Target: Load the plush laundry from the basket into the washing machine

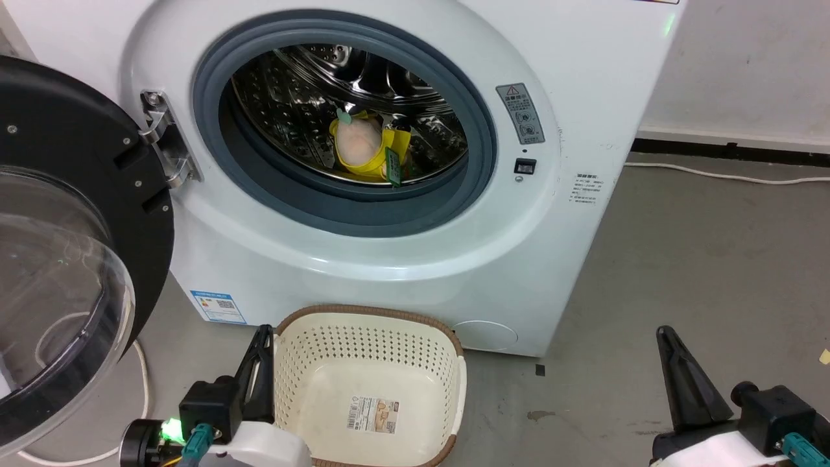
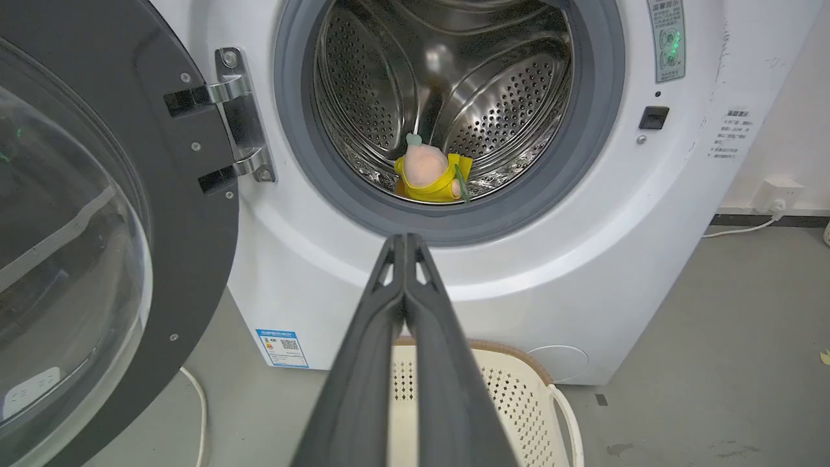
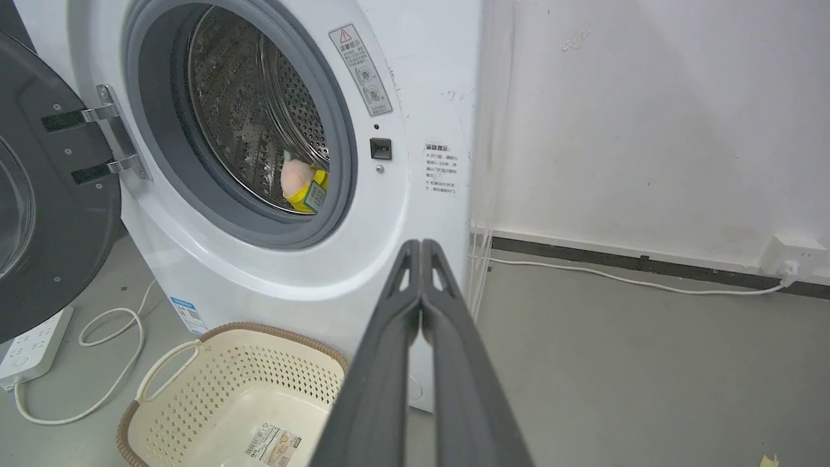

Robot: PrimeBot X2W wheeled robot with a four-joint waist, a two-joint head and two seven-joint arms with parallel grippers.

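Observation:
The plush laundry (image 1: pixel 363 148), peach head in a yellow wrap with a green tag, lies inside the steel drum of the white washing machine (image 1: pixel 583 97), just behind the grey seal. It also appears as the plush (image 2: pixel 429 172) and the plush (image 3: pixel 299 181) in the wrist views. The cream basket (image 1: pixel 305 370) with a brown rim stands on the floor before the washer, holding nothing but its sticker. My left gripper (image 1: pixel 262 334) is shut at the basket's left rim, and in its own view the left gripper (image 2: pixel 403 241) holds nothing. My right gripper (image 1: pixel 664 334) is shut over bare floor at the lower right.
The black-rimmed glass door (image 1: pixel 58 272) hangs wide open at the left, close to my left arm. A white cable (image 1: pixel 726 174) runs along the wall base on the right. A power strip (image 3: pixel 29 347) and cord lie on the grey floor left of the basket.

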